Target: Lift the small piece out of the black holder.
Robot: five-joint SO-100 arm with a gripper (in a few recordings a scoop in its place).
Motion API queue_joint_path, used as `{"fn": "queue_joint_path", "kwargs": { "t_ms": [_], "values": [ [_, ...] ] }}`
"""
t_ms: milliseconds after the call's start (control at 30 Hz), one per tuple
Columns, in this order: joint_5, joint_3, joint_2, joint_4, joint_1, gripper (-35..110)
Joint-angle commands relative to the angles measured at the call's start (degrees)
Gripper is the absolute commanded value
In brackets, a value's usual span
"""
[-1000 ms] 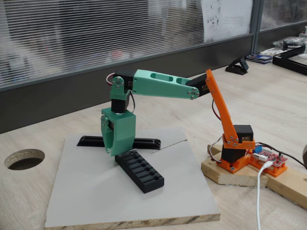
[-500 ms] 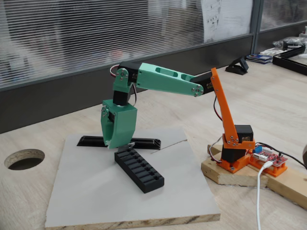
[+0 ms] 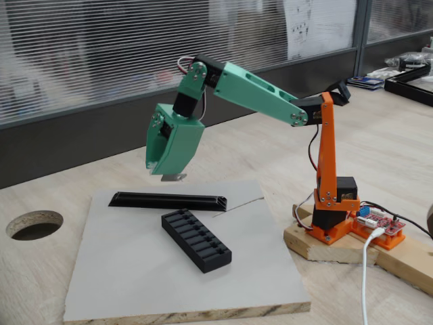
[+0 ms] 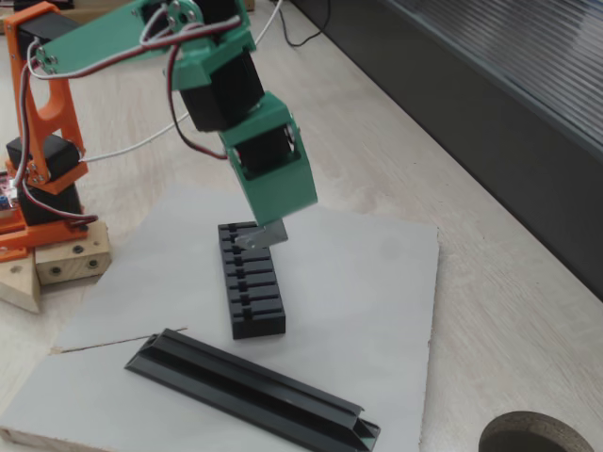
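While one fixed view shows the hand (image 3: pixel 167 172) clear above the black holder (image 3: pixel 196 240), both show it pinching the small piece (image 4: pixel 260 235).

Green gripper (image 3: pixel 162 170), seemingly silvery small piece (image 3: pixel 174 177), black holder (image 3: pixel 196 240).

You see the green gripper (image 4: pixel 273 226) raised above the far end of the black holder (image 4: pixel 250 280), its tips pinching the small grey piece (image 4: pixel 263 235) clear of the slots, while the long black rail (image 4: pixel 252 388) lies nearer on the grey board (image 4: pixel 377 282).
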Motion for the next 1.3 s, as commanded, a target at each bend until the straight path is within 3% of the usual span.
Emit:
{"fn": "queue_joint_path", "kwargs": {
  "t_ms": [0,1267],
  "values": [
    [1.1,-0.6,6.2,0.4,0.0,2],
    [0.5,-0.6,21.7,0.4,-0.8,2]
  ]
}}
